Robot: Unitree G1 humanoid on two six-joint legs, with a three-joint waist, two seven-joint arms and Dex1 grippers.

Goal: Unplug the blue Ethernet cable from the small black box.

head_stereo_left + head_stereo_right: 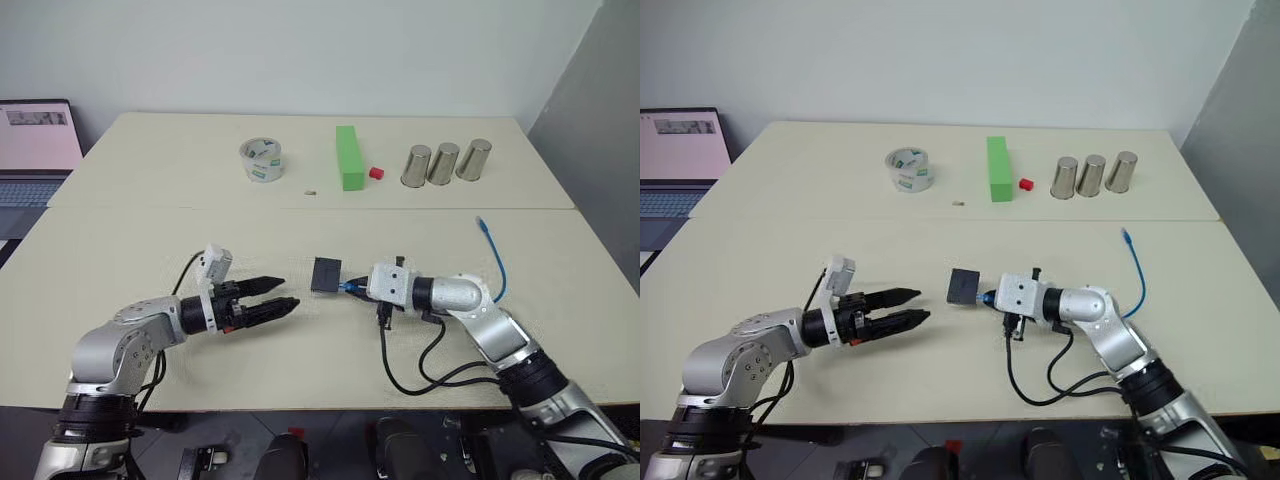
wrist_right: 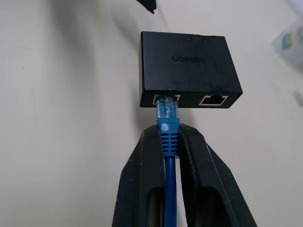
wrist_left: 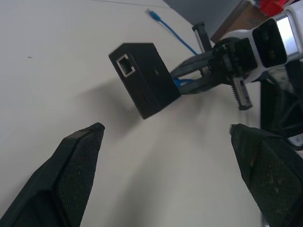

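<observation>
Right now the right gripper (image 2: 169, 142) is pinching the blue Ethernet cable (image 2: 169, 135) on its ribbed boot, just behind the clear plug, and that plug is seated in one of two ports on the near face of the small black box (image 2: 188, 66). The box sits directly ahead of the fingertips, touching nothing but the plug, so plug, cord and gripper share one line; the pull, as I judge it, has to run straight back along that line, away from the port face. The box appears lifted slightly off the tabletop (image 1: 150, 250), hanging from the plug over its own shadow, near the middle of the front half, closer to the front edge than to the far one.

The left gripper (image 1: 272, 296) is spread wide with nothing between its fingers. It points at the box from the opposite side, near but apart from it. The right arm is the nearer one, already in contact through the cable; the left would need to close in and clamp the box for the plug to come free rather than drag it along.

The box is matte black, squarish, lettered on top, with another port on its far end. The cord is thin and bright blue; it arcs behind the right arm to a loose plug lying toward the right edge.
</observation>
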